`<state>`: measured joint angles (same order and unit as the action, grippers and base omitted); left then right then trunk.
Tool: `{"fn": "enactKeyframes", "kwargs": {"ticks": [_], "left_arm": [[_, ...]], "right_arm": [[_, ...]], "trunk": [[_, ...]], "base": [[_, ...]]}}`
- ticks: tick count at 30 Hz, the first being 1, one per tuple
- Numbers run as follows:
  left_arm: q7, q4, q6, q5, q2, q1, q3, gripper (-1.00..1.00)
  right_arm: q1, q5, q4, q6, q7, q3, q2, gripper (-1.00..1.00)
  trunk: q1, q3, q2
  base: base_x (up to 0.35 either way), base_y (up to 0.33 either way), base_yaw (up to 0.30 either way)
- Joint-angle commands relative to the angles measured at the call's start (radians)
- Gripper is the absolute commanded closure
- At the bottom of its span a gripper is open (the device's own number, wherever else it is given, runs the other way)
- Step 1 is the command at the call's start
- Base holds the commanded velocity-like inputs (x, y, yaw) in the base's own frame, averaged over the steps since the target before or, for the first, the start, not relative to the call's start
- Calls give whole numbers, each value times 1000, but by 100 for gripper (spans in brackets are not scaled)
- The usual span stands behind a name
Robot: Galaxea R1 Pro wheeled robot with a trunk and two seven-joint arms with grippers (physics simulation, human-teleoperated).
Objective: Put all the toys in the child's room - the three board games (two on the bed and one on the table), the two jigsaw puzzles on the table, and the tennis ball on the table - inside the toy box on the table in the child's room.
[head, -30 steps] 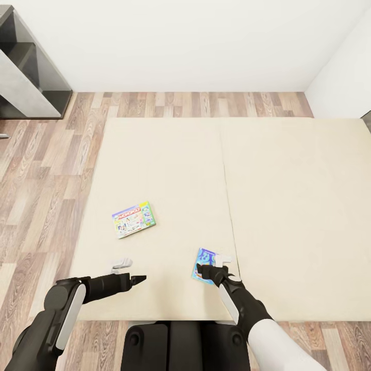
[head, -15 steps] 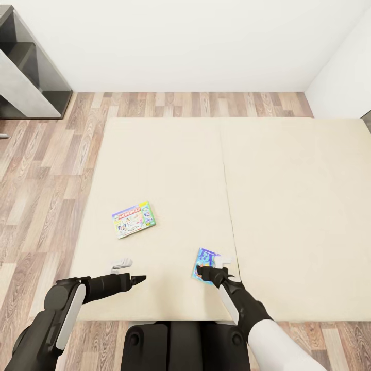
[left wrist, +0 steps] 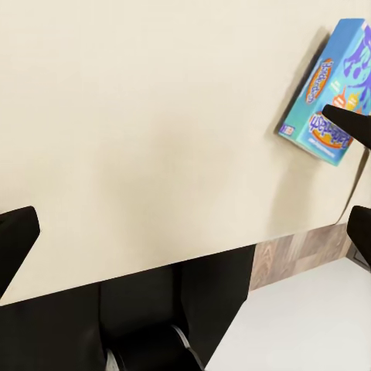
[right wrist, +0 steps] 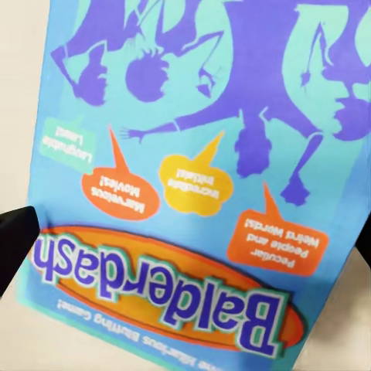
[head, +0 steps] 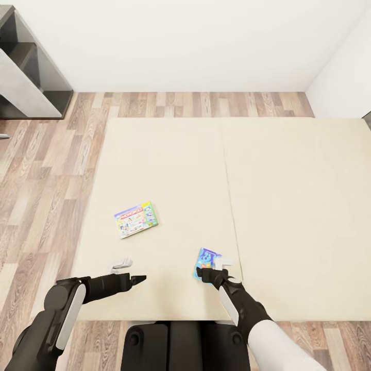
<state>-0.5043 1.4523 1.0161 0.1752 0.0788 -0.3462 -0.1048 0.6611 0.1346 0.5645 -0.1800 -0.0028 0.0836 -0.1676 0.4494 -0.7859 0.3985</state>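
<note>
On the wood-plank floor (head: 46, 170), below a white wall (head: 180, 46), a wide cream bed (head: 288, 206) is seen, with a dark grey cabinet (head: 31, 77) standing off its far left corner. Two board games lie on the bed: a yellow-green game box (head: 135, 219) is set flat toward the bed's left side, and a blue game box (head: 206, 260) is placed near the bed's front edge, close to the middle seam. The right gripper (head: 208, 274) is positioned at the blue game box's near edge with its fingers spread apart on either side of it, not clamped. The left gripper (head: 140, 279) is held over bare mattress near the bed's front edge, fingers released, nothing grasped.
</note>
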Motion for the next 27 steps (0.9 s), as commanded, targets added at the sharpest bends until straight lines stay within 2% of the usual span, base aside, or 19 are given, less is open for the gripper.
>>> {"fn": "enactKeyframes", "kwargs": {"ticks": [1,27], "left_arm": [[0,0,7,4,0,0,-1,-100],[0,1,7,4,0,0,-1,-100]], "right_arm": [[0,10,2,-5,-1,2,0,-100],[0,10,2,-1,0,2,-1,-100]], "trunk": [[1,-1,1],[1,-1,1]], "base": [[0,51,0],[0,50,0]]}}
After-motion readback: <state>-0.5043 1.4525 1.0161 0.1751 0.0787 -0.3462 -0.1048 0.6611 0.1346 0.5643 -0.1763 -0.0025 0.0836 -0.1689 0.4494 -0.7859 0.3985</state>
